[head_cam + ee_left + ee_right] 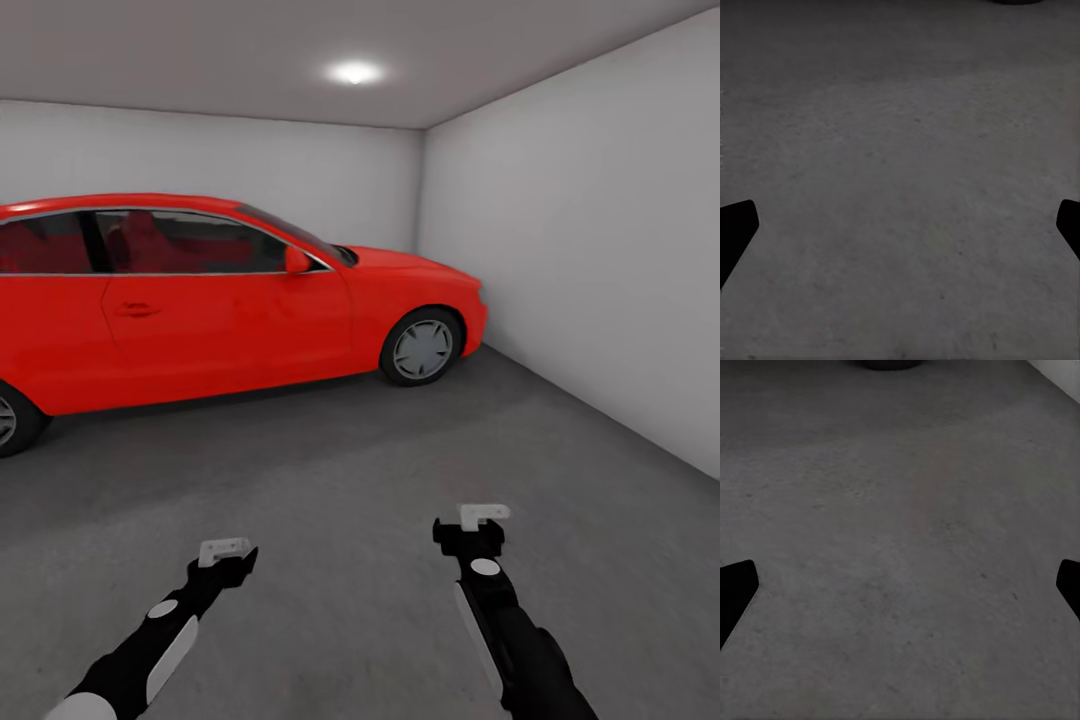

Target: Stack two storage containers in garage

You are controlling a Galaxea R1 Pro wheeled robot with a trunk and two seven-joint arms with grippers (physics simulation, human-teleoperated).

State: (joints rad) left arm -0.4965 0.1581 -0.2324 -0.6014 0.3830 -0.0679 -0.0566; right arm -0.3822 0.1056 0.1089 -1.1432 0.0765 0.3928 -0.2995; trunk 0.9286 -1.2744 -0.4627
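Where the head view looks down and forward, two black arms reach out low over the floor (330,480), which is mottled dark grey concrete. The left hand (225,550) is at the near left and the right hand (484,516) at the near right, a little farther out; each ends in a pale tip and neither touches the other. In the left wrist view the left hand (900,232) shows its two dark fingertips (735,229) at opposite edges of the picture, spread wide with bare concrete between them. The right wrist view shows the same for the right hand (900,592): fingertips (735,589) far apart, nothing held, grey floor between. Both hands hang above the concrete without touching it, as far as the views allow.

Farther off, the floor runs bare to a red car (200,300) standing side-on across the left and middle of the room, its nose pointing right. Its front wheel (422,348) rests on the concrete at the right, and part of a rear wheel (10,420) shows at the left edge. A dark round shape at the far edge of each wrist view may be a tyre; I cannot tell for sure.

Beyond the car is a plain white back wall (300,170), meeting a white right wall (600,250) at the far right corner. A round ceiling light (355,72) glows above. This is the garage.
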